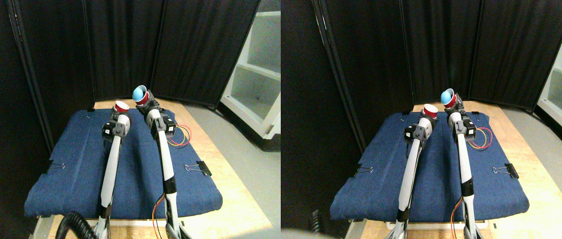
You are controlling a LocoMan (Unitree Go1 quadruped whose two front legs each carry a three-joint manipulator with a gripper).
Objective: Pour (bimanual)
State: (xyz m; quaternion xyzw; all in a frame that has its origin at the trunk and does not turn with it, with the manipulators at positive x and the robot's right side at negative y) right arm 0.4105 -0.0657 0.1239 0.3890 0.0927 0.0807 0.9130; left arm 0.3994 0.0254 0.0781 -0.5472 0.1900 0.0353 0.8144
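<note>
Over the far half of the blue cloth: both manipulators reach up from the bottom edge and meet near the back of the bench.
Bench [221,172]: pale wood top, mostly covered by a dark blue cloth [81,169] held with black binder clips [203,168] at its edges.
Left tool [117,115]: grasping a red cup [121,106] with a white inside; the cup stands close to upright, its mouth facing up and slightly toward the camera.
Right tool [147,107]: grasping a second red cup with a light blue inside [139,94]; this cup is tilted, its mouth turned to picture left and toward the camera.
Relation of the cups: the blue-lined cup sits higher and just to the right of the white-lined cup, its rim near the other's rim; whether they touch cannot be told.
Contents: nothing can be made out inside either cup or passing between them.
Left manipulator [110,164]: pale limb, rising nearly straight, with a dark joint block below the cup.
Right manipulator [165,154]: pale limb leaning slightly left, with red and yellow wires [183,137] looping from its joint onto the cloth.
Backdrop: black curtains behind the bench.
Right side: white shelving unit [256,74] standing on a grey floor [246,149].
</note>
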